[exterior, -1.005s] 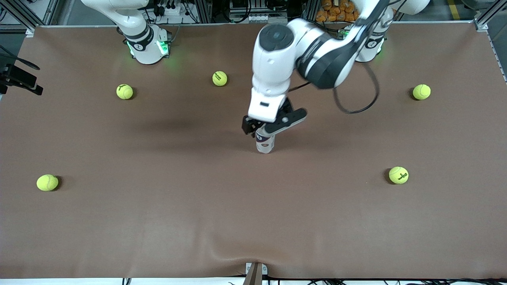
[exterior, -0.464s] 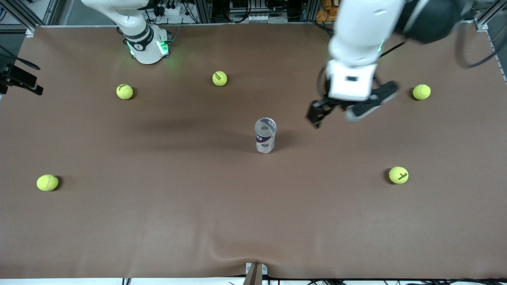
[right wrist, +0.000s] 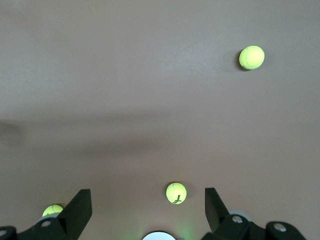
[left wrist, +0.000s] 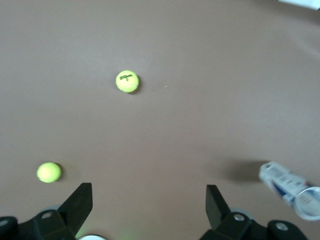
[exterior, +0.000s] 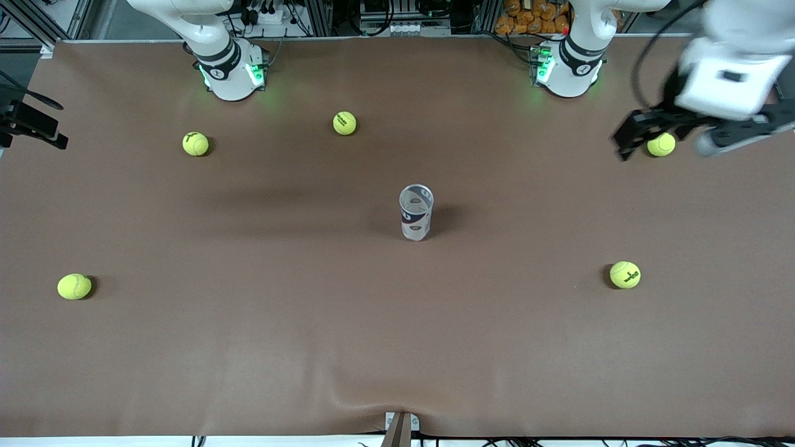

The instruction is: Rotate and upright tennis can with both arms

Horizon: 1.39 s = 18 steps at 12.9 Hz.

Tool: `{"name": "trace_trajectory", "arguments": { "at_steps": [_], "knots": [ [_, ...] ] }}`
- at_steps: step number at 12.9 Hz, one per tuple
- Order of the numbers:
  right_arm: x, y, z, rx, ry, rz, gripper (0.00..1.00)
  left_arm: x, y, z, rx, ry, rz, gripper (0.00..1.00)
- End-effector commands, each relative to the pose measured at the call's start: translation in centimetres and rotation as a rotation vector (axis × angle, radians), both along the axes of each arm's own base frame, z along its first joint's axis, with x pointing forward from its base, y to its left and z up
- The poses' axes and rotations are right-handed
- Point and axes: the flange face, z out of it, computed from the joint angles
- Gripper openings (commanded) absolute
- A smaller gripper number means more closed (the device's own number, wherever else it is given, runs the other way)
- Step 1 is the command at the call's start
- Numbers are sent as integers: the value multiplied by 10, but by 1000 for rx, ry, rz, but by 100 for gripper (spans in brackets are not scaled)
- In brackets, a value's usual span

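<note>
Well apart from the open left tool (exterior: 646,133), up over a tennis ball (exterior: 661,144), the tennis can (exterior: 415,212) stands upright mid-counter (exterior: 397,347). Right tool (right wrist: 145,212) waits, open.

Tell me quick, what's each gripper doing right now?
Left gripper: open, empty, over the table's left-arm end.
Right gripper: open, empty, waiting above the table.

Brown counter (exterior: 248,347), cloth-covered, slight wrinkle at 6 o'clock edge. Five yellow-green tennis balls: 12 o'clock ball (exterior: 345,123), 10 o'clock ball (exterior: 195,143), 8 o'clock ball (exterior: 74,286), 4 o'clock ball (exterior: 625,274), 2 o'clock ball (exterior: 661,144), partly hidden, apparently resting on cloth.
</note>
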Motion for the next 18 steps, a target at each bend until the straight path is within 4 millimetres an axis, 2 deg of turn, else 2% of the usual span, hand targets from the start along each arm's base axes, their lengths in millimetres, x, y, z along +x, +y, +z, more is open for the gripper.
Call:
{"name": "trace_trajectory", "arguments": {
  "at_steps": [1,7,10,14,16,18],
  "knots": [
    [-4,-1,3,1,-3,8,100,-11,47,-7,-18,50,-99,100],
    [-4,1,3,1,-3,11,100,-30,67,-18,-9,49,-162,100],
    [-4,2,3,1,-1,12,100,-27,68,-2,-13,25,-161,100],
    [-4,2,2,1,0,12,100,-24,86,-5,-14,36,-133,100],
    [-4,2,3,1,-1,12,100,-23,91,2,-13,20,-150,100],
    [-4,2,3,1,-1,12,100,-19,93,-2,-14,28,-157,100]
  ]
}}
